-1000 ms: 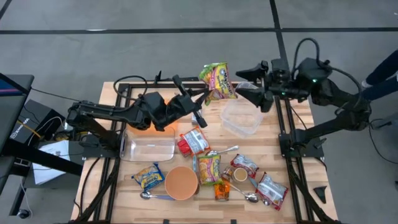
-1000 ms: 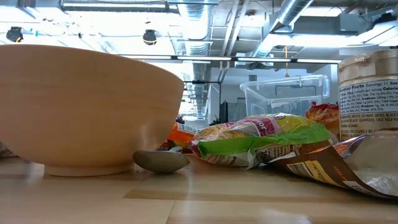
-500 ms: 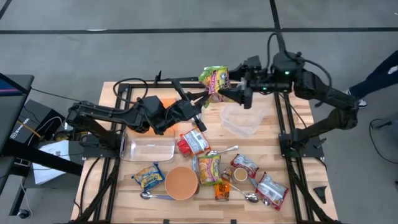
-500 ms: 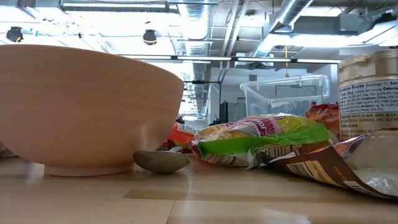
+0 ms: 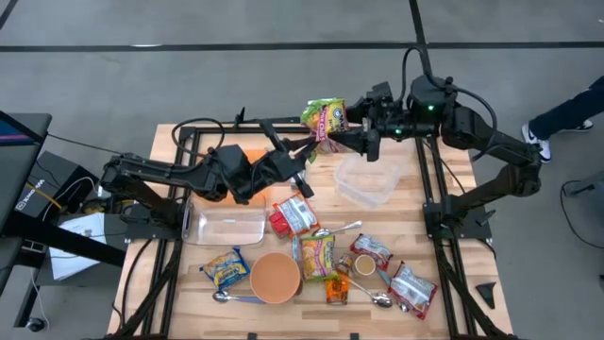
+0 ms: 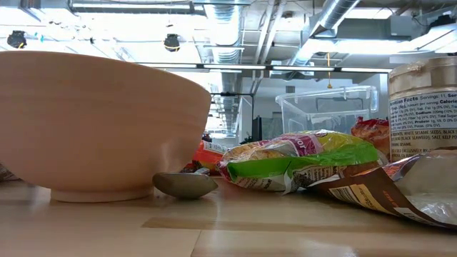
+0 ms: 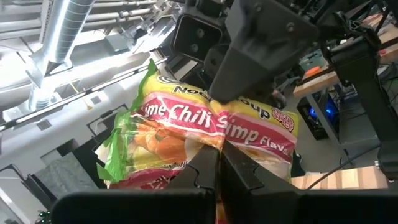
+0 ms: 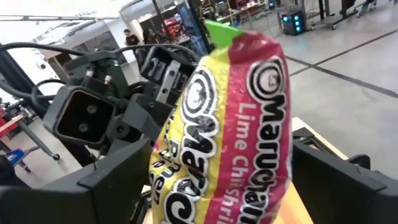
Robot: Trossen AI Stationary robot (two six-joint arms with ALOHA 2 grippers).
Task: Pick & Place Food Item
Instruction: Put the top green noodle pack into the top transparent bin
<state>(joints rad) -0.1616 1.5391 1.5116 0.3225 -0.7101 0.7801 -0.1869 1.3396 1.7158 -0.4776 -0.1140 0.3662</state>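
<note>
Above the cluttered table (image 5: 193, 293), the left gripper (image 5: 310, 144) pinches the noodle packet (image 5: 326, 118); the right gripper (image 5: 351, 132) straddles it, jaws wide; handover and placing remain.

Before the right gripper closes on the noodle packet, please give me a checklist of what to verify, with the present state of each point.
1. Left gripper shut on the noodle packet: ok; its fingers pinch the bottom edge.
2. Packet lifted off the table: ok.
3. Right gripper open: ok.
4. Packet between the right fingers: ok; one shows on each side in the right wrist view.
5. Right fingers already touching the packet: cannot tell.
6. Clear container below is empty: ok.
</note>
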